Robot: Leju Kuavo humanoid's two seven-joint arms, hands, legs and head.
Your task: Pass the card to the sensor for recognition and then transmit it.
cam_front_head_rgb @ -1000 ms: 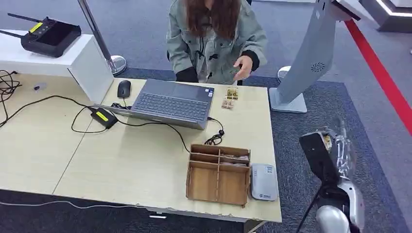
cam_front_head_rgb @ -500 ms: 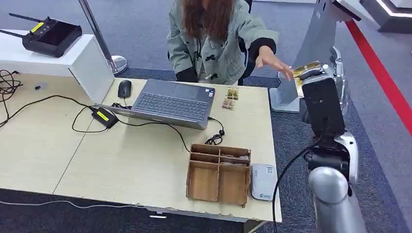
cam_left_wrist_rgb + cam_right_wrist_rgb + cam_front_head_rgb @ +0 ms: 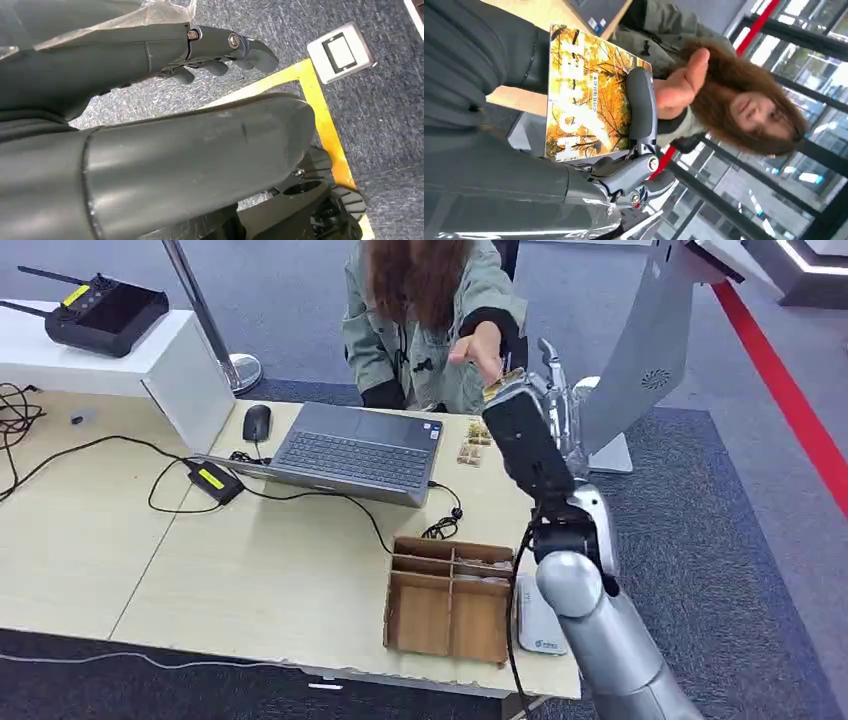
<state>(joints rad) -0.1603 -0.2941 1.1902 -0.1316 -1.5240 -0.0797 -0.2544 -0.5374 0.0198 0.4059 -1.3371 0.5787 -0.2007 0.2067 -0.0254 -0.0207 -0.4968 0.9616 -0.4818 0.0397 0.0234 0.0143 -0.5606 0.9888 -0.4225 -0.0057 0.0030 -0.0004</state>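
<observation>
My right hand [image 3: 535,420] is raised above the table's far right corner and holds a yellow-orange hotel card [image 3: 503,382] up toward the person. The right wrist view shows the card [image 3: 584,97] pinned flat under my thumb [image 3: 641,105]. The person's open hand [image 3: 480,348] reaches in and is at the card's far edge [image 3: 681,82]; I cannot tell if it touches. The white card sensor [image 3: 538,628] lies on the table beside the wooden box, partly behind my arm. My left hand [image 3: 225,45] hangs over the carpet, holding nothing.
A wooden divided box [image 3: 450,600] stands near the table's front right. A laptop [image 3: 355,450], a mouse [image 3: 256,423], a power brick [image 3: 213,480] and cables occupy the middle. Small cards [image 3: 473,443] lie by the laptop. A grey kiosk stand [image 3: 640,360] rises beyond the table's right edge.
My right arm rose from low beside the table, then swung left with the card to above the table corner. The person's hand followed and now reaches the card.
</observation>
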